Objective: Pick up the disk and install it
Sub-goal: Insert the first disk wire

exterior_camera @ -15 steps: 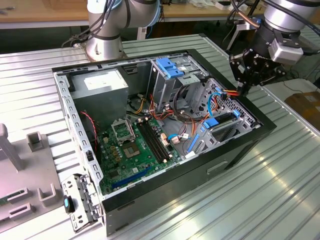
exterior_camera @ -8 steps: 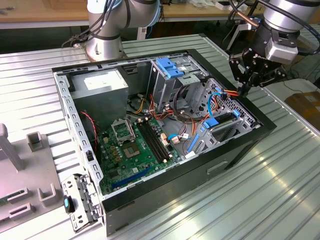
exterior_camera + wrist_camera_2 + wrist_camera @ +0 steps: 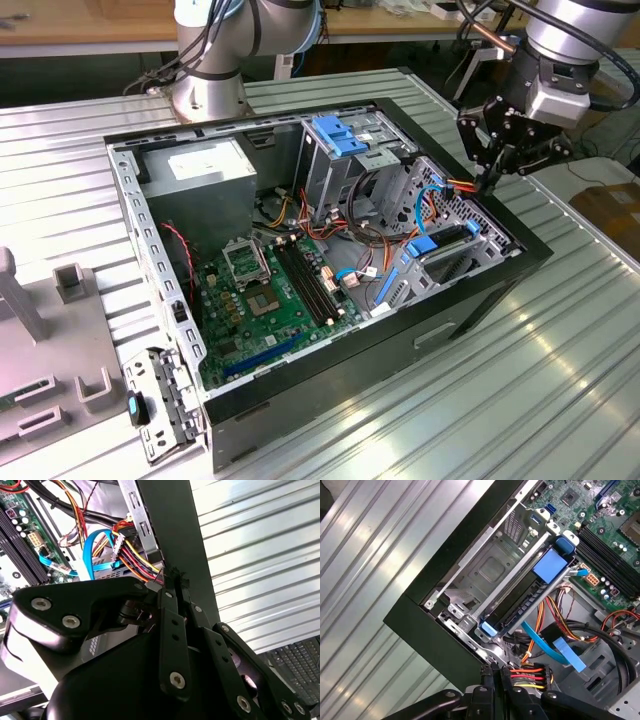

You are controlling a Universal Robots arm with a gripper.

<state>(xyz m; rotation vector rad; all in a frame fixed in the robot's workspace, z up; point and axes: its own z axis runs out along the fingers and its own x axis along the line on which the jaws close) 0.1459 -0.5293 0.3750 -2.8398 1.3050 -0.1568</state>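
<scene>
Right, I had the end effector (image 3: 492,180) closed, fingertips pinched on the power connector (image 3: 532,674) at the case's (image 3: 300,385) rim. The disk (image 3: 520,605) sat in its bay beside the blue carrier rails (image 3: 547,565); cabling looked underway, needing a straight, careful push.

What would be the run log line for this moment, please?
gripper: shut, at case edge by power cable connector | disk: seated in drive bay, blue rails visible

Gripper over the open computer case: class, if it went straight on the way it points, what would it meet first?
Probably the bundle of coloured power wires just beyond the gripper fingertips, beside the case wall; depth is unclear.
</scene>
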